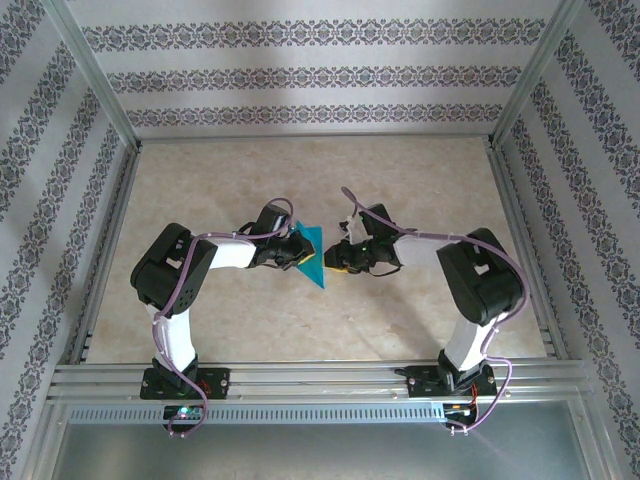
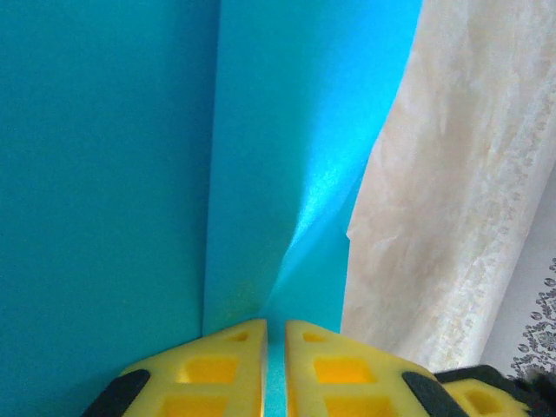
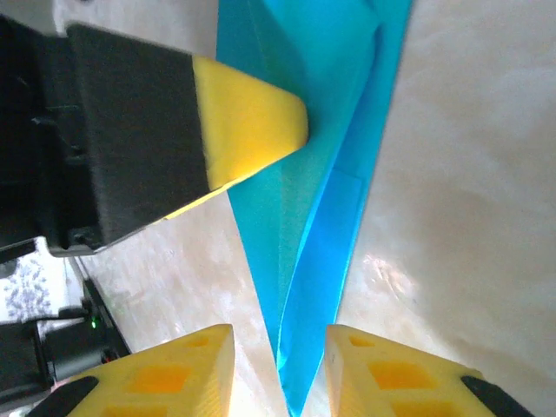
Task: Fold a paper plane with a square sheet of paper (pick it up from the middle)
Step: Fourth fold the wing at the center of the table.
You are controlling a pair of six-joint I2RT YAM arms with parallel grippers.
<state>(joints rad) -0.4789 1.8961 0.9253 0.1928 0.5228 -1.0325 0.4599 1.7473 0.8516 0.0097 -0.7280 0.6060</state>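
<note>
The teal square sheet of paper is folded into a narrow, pointed paper plane (image 1: 313, 257), lying on the table between the two arms. My left gripper (image 1: 292, 250) presses down on it. In the left wrist view the yellow fingertips (image 2: 234, 347) press down on the teal paper, and the folded layers of the paper plane (image 2: 287, 156) fan out ahead. My right gripper (image 1: 340, 260) faces it from the right. In the right wrist view the right gripper (image 3: 280, 369) stands open, its jaws on either side of the paper plane's (image 3: 334, 174) pointed tip without touching it. The left finger (image 3: 252, 122) presses the wider end.
The beige marbled table (image 1: 400, 180) is bordered by aluminium frame rails (image 1: 300, 375) at the near edge and on both sides. Patterned walls (image 1: 300, 80) close off the back and sides.
</note>
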